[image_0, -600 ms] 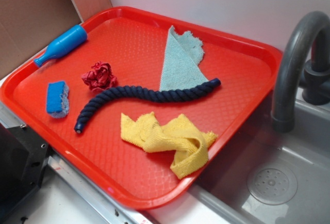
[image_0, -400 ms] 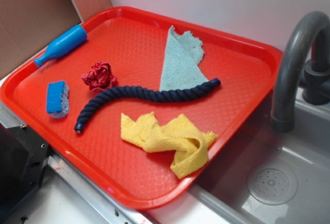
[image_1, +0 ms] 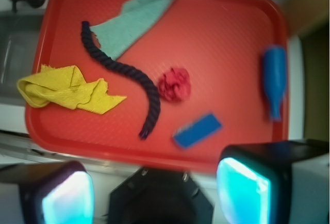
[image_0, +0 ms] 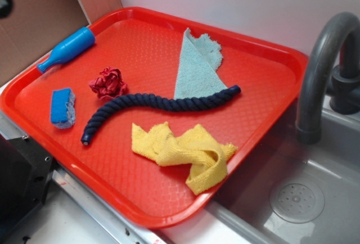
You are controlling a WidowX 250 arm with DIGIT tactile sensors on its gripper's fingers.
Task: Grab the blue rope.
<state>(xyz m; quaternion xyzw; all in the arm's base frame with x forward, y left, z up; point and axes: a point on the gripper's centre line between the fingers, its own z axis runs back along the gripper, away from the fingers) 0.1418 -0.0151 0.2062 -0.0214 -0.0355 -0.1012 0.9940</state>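
Gripper (image_1: pixel 154 193) wide open, high above the tray, holding nothing.
Your dark navy twisted rope (image_1: pixel 129 79) lies ahead below; descend off-line and you'll snag the crumpled red cloth (image_1: pixel 174 84) touching it.

This looks like a toy kitchen set up as a robot test bench. A grey plastic sink (image_0: pixel 315 199) with a moulded drain (image_0: pixel 296 202) and a curved grey faucet (image_0: pixel 323 58) sits beside a red cafeteria tray (image_0: pixel 270 58), against a plain white wall (image_0: pixel 253 2) and a brown cardboard panel (image_0: pixel 34 19).
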